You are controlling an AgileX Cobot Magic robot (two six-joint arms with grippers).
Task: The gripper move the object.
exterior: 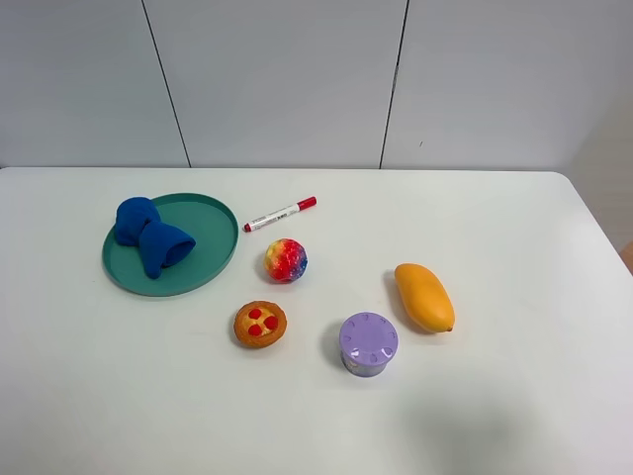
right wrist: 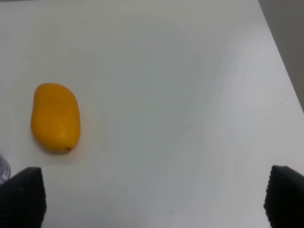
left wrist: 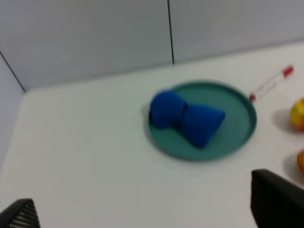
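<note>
The right gripper [right wrist: 152, 199] is spread wide, only its two black fingertips [right wrist: 21, 197] show at the edge of its wrist view, and it holds nothing. Near one fingertip lies a yellow mango [right wrist: 55, 117] on the white bench [right wrist: 180, 95], and a thin purple edge of the jar [right wrist: 2, 168] is just visible at the border of that view. The left gripper [left wrist: 147, 213] is also spread and empty, with a green plate [left wrist: 240, 121] ahead of it carrying a blue cloth [left wrist: 185, 116]. In the high view no gripper appears. There the jar [exterior: 368, 344] stands upright on the bench, just beside the mango [exterior: 424, 296], with a small tart [exterior: 260, 324] on its other side. A rainbow ball [exterior: 286, 260] lies behind the tart, and a red marker [exterior: 280, 214] lies near the plate [exterior: 213, 259].
</note>
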